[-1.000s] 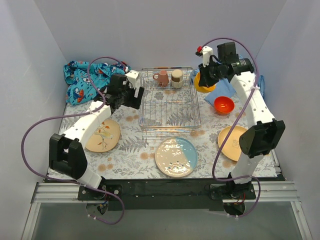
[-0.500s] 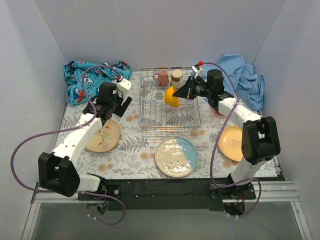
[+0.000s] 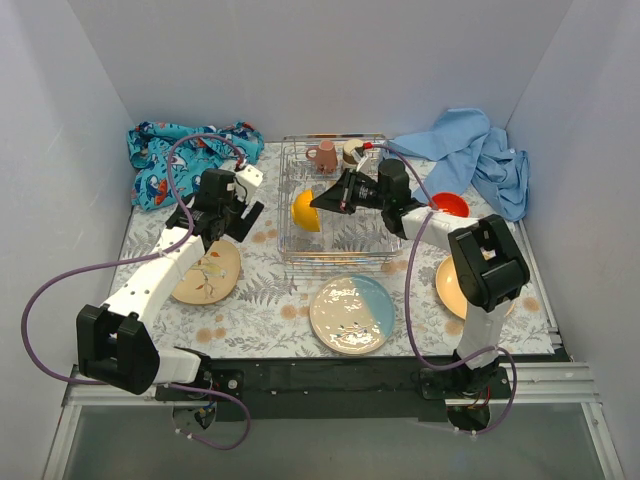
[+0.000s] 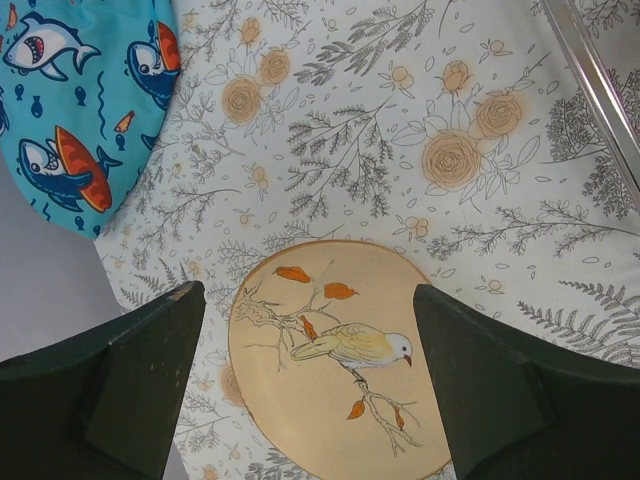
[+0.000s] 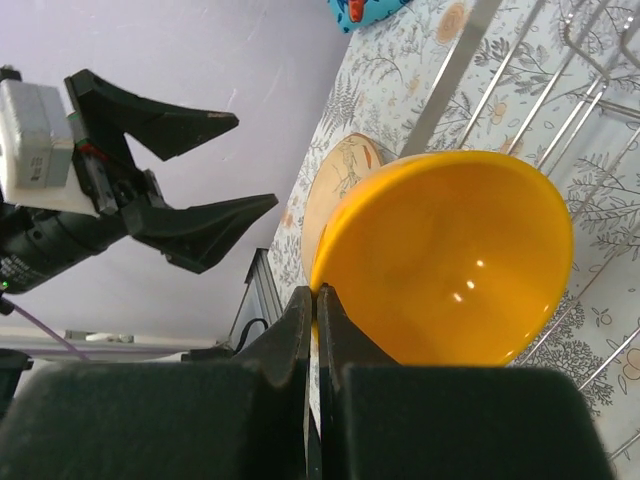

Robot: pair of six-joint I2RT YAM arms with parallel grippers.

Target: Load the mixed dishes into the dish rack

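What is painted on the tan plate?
The tan plate shows a yellow bird on a branch; clearest in left wrist view.

White-shelled left arm (image 3: 160, 268) and right arm (image 3: 478, 335) flanking the dish rack (image 3: 340, 238), black joints, looping purple cables (image 3: 409, 300), black wedge-shaped fingers (image 4: 120, 385).

No text, label, brand, number or sign can be read in any view. The printed surfaces carry pictures only: a bird on a branch on the tan plate (image 4: 340, 360), sharks and fish on the blue patterned cloth (image 4: 85, 95) at the table's far left corner, and flowers and ferns on the table covering (image 4: 400, 130)
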